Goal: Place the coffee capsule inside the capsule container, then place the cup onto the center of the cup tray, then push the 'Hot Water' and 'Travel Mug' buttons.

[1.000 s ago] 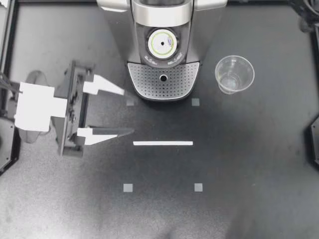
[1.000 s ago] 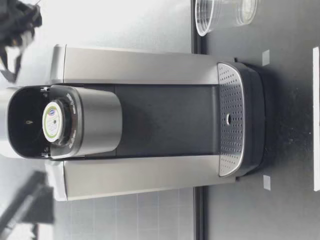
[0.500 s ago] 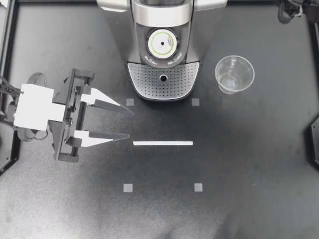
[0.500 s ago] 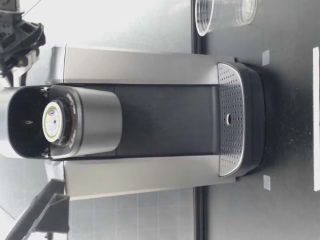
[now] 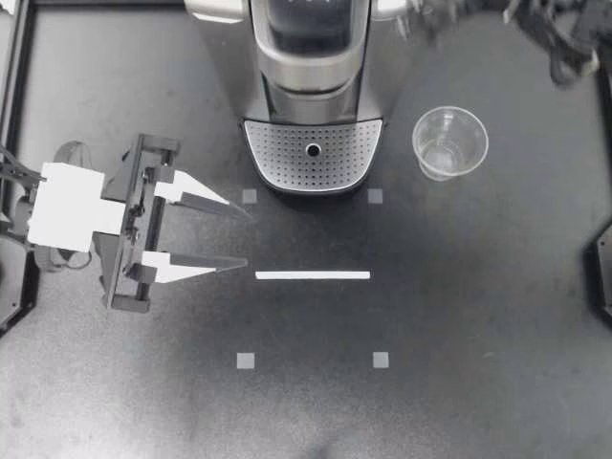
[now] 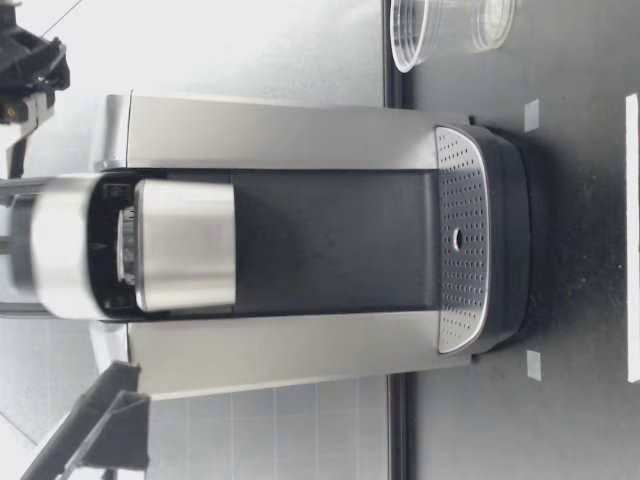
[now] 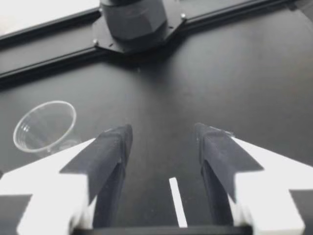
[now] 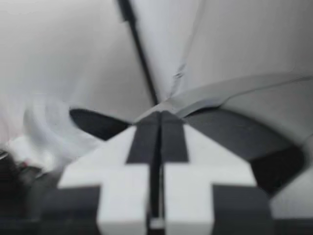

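Note:
The coffee machine (image 5: 311, 67) stands at the back middle with its lid (image 6: 60, 245) partway down, so the capsule is hidden. Its perforated cup tray (image 5: 287, 163) is bare. The clear plastic cup (image 5: 449, 143) stands upright on the table to the tray's right, also seen as the cup (image 7: 46, 125) and the cup (image 6: 450, 25). My left gripper (image 5: 241, 235) hovers left of the white tape strip, open and empty, its fingers (image 7: 110, 152) apart. My right gripper (image 5: 430, 21) is a blur at the machine's back right; its fingertips (image 8: 157, 122) are shut on nothing, by the machine's top.
A white tape strip (image 5: 313, 275) and small grey square markers (image 5: 246, 360) lie on the black table in front of the machine. The right arm's base (image 7: 132, 22) sits at the table's right edge.
The machine's lid has come partway down over the capsule. My right arm has swung in by the machine's top. My left gripper narrowed slightly, then stayed put.

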`<state>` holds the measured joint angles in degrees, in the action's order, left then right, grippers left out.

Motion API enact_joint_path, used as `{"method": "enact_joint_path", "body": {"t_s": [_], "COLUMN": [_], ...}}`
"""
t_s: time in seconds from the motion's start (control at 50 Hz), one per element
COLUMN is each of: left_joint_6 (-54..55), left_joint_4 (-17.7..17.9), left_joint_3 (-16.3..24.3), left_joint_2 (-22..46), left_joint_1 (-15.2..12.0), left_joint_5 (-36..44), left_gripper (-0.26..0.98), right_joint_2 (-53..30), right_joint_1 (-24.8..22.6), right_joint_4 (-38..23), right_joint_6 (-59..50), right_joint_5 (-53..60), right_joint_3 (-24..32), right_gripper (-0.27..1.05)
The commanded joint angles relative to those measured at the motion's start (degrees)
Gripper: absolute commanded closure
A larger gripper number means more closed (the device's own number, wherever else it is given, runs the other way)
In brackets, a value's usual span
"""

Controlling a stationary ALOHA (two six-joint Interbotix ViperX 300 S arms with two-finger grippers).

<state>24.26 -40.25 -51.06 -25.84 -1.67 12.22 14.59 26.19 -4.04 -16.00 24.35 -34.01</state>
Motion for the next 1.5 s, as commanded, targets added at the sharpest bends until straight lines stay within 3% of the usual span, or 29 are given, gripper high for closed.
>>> {"method": "enact_joint_path", "body": {"t_s": [0.0, 0.54, 0.78, 1.12, 1.28, 1.48], "left_joint_6": [0.00, 0.18, 0.18, 0.18, 0.09, 0.09], "left_joint_4": [0.18, 0.26, 0.53, 0.79, 0.79, 0.79], "left_joint_3": [0.70, 0.53, 0.09, 0.00, 0.00, 0.18], "left_joint_2": [-0.79, -0.26, -0.18, 0.00, 0.44, 1.41], "left_joint_1": [0.00, -0.09, 0.00, 0.00, -0.09, 0.00], "left_joint_5": [0.18, 0.18, 0.44, 0.53, 0.53, 0.70], "left_gripper": [0.27, 0.27, 0.27, 0.27, 0.27, 0.27], "right_joint_2": [1.49, 1.93, 8.17, 24.43, 29.53, 32.08], "right_joint_1": [-2.46, -6.68, -6.50, -0.44, 2.81, 4.48], "right_joint_4": [-0.18, -0.09, 0.53, 10.72, 11.25, 11.25], "right_joint_6": [-0.35, -4.92, -6.06, -11.60, -18.19, -23.38], "right_joint_5": [0.26, 0.62, 0.09, -21.27, -29.09, -30.67], "right_joint_3": [-0.18, -5.45, -8.44, -23.20, -28.92, -34.80], "right_gripper": [0.70, 0.70, 0.70, 0.70, 0.70, 0.70]}}
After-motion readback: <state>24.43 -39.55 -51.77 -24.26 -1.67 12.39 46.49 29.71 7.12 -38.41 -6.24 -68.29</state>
